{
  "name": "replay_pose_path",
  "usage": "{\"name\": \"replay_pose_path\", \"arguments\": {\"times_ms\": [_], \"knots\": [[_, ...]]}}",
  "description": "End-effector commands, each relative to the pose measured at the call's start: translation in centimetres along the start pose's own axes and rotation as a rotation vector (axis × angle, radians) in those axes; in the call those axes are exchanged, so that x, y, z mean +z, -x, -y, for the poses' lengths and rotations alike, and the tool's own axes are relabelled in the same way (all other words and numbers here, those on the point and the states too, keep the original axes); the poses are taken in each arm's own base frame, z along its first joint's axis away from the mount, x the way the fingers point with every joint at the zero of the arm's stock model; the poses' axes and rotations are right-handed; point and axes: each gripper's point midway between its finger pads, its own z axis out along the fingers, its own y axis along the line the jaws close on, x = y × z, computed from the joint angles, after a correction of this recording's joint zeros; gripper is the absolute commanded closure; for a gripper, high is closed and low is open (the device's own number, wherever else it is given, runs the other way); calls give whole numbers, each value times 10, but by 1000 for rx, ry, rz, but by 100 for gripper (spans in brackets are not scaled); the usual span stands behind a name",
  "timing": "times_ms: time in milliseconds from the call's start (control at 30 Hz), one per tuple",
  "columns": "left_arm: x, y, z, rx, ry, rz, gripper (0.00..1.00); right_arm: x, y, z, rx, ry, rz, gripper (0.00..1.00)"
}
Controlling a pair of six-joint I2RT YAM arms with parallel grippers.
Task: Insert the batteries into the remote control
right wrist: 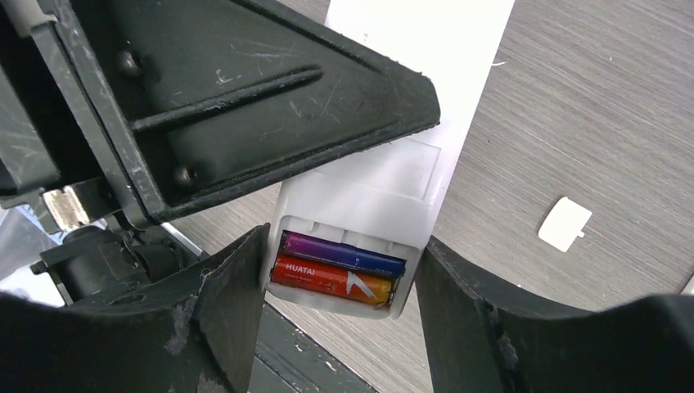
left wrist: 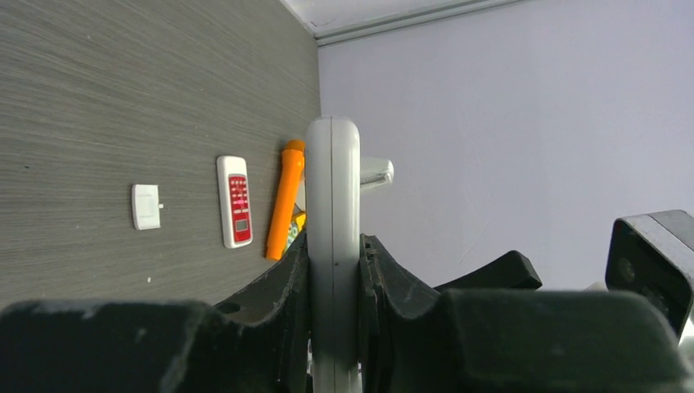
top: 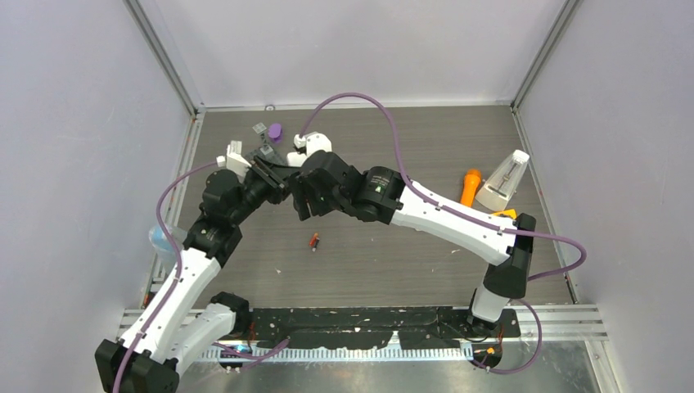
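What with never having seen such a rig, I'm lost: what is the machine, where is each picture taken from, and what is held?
Two robot arms, left and right, are bolted at a table's near edge. One picture looks down from above; the other two come from a camera on each wrist. The left jaws grip a white remote. The right jaws flank its open battery bay, where two batteries sit; whether they press it I can't tell. Loose on the table: another battery, a small white cover, a second remote and an orange stick.
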Motion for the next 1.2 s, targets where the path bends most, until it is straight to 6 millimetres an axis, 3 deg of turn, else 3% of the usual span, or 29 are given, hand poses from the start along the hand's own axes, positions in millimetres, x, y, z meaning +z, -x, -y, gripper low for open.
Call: {"name": "replay_pose_path", "arguments": {"times_ms": [0,100,167,400,533,700,933,1033,1167], "knots": [[-10,3,18,54,-80,28,63,-12,14,6,32,9,61,63],[-13,3,9,98,-54,43,38,-11,6,19,14,-28,55,65],[-16,2,-6,126,0,43,27,-12,0,33,-5,-68,54,65],[-30,-4,-73,216,202,65,11,3,-50,84,-145,-146,6,65],[-35,-11,-111,254,292,47,11,14,-76,102,-286,-150,-29,68],[-36,-27,-152,329,378,-47,12,26,-102,117,-315,-126,-96,69],[-35,-71,-217,309,511,-288,17,34,-139,128,-311,-125,-184,69],[-30,-86,-234,294,528,-366,19,35,-147,128,-301,-114,-198,70],[-19,-98,-236,337,495,-424,24,36,-155,126,-279,-99,-208,70]]}}
